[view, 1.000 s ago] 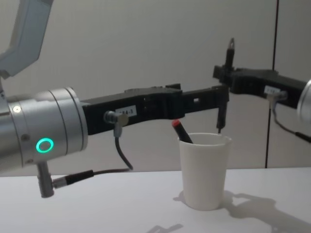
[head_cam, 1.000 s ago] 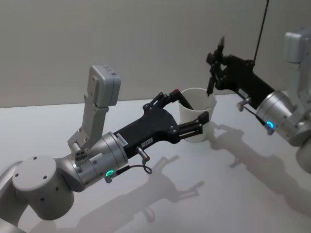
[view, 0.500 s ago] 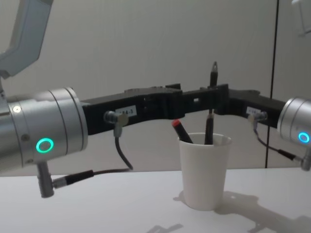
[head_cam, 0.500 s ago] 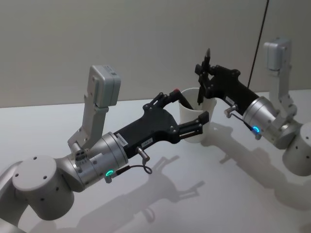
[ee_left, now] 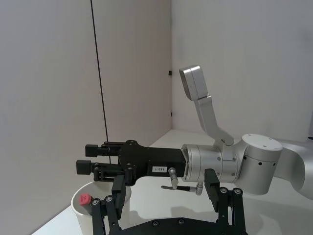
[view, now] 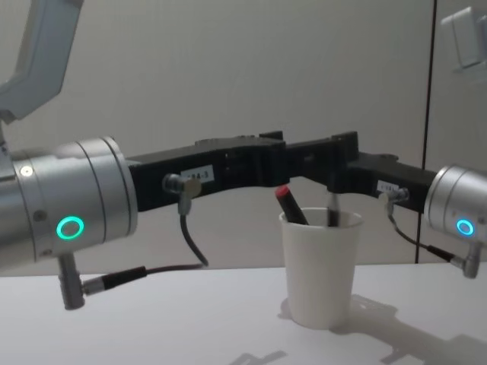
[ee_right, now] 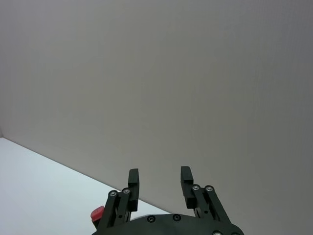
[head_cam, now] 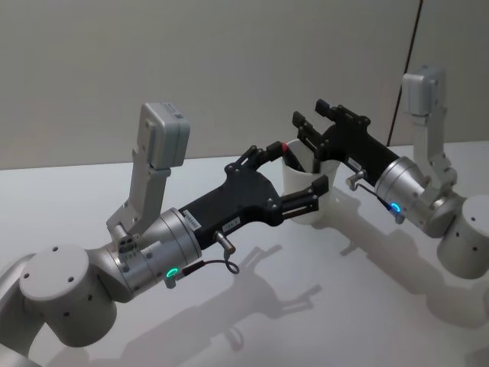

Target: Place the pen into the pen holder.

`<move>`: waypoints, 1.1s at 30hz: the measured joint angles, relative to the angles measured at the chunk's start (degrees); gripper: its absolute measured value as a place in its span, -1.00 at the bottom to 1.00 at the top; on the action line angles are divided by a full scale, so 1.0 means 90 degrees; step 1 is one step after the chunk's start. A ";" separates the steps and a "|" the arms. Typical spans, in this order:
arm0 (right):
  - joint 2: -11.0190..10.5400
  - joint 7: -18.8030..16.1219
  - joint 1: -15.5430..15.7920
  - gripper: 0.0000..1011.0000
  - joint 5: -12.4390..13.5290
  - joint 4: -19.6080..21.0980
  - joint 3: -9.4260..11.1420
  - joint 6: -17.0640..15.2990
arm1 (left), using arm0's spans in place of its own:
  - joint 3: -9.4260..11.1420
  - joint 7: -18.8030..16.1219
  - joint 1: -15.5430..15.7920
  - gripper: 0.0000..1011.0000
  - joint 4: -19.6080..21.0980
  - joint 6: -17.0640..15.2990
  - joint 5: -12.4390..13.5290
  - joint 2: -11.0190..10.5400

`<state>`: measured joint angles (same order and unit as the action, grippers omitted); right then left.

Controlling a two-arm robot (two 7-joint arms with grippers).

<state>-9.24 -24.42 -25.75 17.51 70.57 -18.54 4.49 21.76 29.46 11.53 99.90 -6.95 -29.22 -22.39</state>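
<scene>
The pen holder, a white paper cup point(view: 319, 266), stands on the table. A red-capped pen point(view: 289, 204) leans in it, and a dark pen point(view: 332, 211) stands upright beside that one, its top just above the rim. My right gripper point(head_cam: 309, 113) hovers open just above the cup point(head_cam: 299, 182) with nothing between its fingers point(ee_right: 133, 178). The red cap point(ee_right: 98, 214) shows below them. My left gripper point(head_cam: 302, 166) is open, higher than the cup's rim on the near side. In the left wrist view the cup point(ee_left: 78, 208) sits low beside one finger point(ee_left: 117, 188), under the right gripper point(ee_left: 84, 157).
The white table point(head_cam: 321, 306) spreads around the cup, with a plain wall behind it. Both arms meet over the cup, so the space above it is crowded. A thin dark vertical line point(head_cam: 405, 69) runs down the wall at the right.
My right gripper came down and toward the cup with the dark pen, then opened. The pen now stands in the cup, free of the fingers. The left arm has not moved.
</scene>
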 joint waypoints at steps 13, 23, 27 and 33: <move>0.0013 -0.0007 -0.0014 0.79 0.0018 -0.0031 -0.0007 0.0006 | 0.0000 0.0000 0.0000 0.98 0.0000 0.0000 0.0000 0.0000; -0.0108 0.0097 0.0134 0.98 0.0332 0.0303 0.0098 -0.0106 | 0.0000 0.0000 0.0000 0.98 0.0000 0.0000 0.0000 0.0000; -0.0175 0.0190 0.0220 0.98 0.0448 0.0478 0.0154 -0.0162 | 0.0000 0.0000 0.0000 0.98 0.0000 0.0000 0.0000 0.0000; -0.0311 0.0374 0.0392 0.98 0.0601 0.0790 0.0246 -0.0249 | 0.0000 0.0000 0.0000 0.98 0.0000 0.0000 0.0000 0.0000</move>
<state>-12.04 -21.06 -22.22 22.92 77.69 -16.33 2.26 21.76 29.46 11.53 99.90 -6.95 -29.22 -22.40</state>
